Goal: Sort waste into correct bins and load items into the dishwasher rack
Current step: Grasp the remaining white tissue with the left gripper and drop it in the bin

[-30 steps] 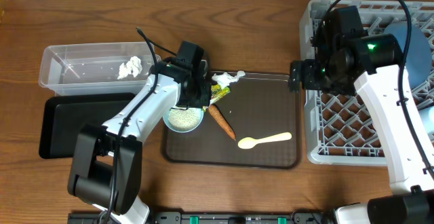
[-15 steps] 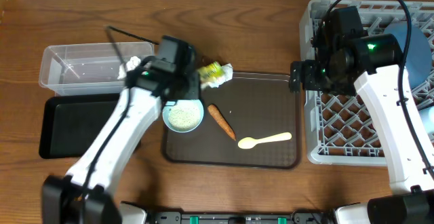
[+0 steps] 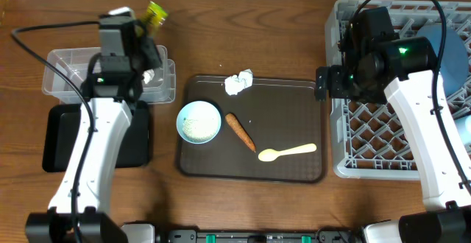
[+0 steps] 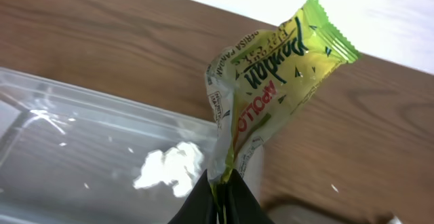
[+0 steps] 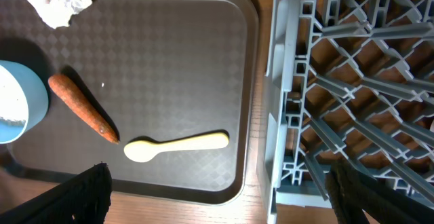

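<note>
Occupying the table's right side, the grey rack (image 3: 364, 134) carries a dark blue plate (image 3: 458, 59) at its outer edge. Beside it lies the brown tray (image 3: 294, 110). At left is the clear tub (image 3: 66, 70), with the black tray (image 3: 55, 136) just in front of it.

On the brown tray:
- a light blue cup (image 3: 199, 121) with rice inside
- a carrot (image 3: 240, 132)
- a yellow spoon (image 3: 287, 152)
- a tissue wad (image 3: 237, 82)

A second tissue wad (image 4: 169, 168) lies in the tub.

The right gripper (image 5: 230, 193) hangs over the seam between rack and brown tray, jaws spread wide and holding nothing. The left gripper (image 4: 222, 193) pinches the yellow-green wrapper (image 4: 271, 95), held aloft by the tub's far right corner.
</note>
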